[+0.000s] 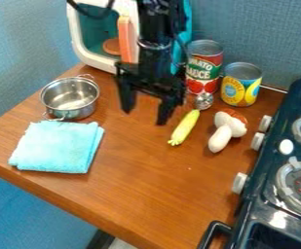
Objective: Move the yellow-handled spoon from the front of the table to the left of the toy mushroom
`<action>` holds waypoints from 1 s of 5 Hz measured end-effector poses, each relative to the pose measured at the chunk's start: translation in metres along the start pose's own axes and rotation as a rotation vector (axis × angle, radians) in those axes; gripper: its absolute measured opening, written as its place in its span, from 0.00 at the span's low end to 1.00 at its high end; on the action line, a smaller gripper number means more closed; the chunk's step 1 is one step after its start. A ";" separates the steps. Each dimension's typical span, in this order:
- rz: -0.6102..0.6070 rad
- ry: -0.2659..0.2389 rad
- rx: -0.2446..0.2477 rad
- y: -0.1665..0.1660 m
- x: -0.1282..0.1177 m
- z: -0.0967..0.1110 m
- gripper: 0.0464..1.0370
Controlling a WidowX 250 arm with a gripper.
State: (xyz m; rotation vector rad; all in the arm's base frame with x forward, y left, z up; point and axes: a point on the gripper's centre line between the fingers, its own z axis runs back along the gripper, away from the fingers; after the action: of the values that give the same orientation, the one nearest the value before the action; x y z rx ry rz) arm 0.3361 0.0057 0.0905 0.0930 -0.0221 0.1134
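Hand [144, 115] open | spoon [184, 127] near | cans [241, 86] behind | mushroom [221, 138] by stove [256, 206] | pot [70, 98] beside towel [58, 147]

Turquoise cloth [57, 147], brown wood tabletop [140, 185], blk stove [262, 221], yel-grn-handled spoon [184, 127], white-&-brn mushroom [225, 131]

Bright, with glare on stove [278, 220]

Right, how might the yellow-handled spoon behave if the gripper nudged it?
The yellow-handled spoon would probably slide or pivot if nudged sideways, since its bowl would keep it from rolling freely. Tipping seems unlikely, as it lies on its side on the counter. Its straight shape suggests it may be fairly stiff.
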 end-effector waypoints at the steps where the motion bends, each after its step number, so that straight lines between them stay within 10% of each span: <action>1: 0.020 0.057 0.030 0.015 -0.034 0.008 0.96; 5: 0.065 0.016 -0.073 0.067 -0.063 -0.017 0.96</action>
State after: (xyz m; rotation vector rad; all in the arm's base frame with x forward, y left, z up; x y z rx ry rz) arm 0.2665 0.0667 0.0778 0.0180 -0.0129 0.1779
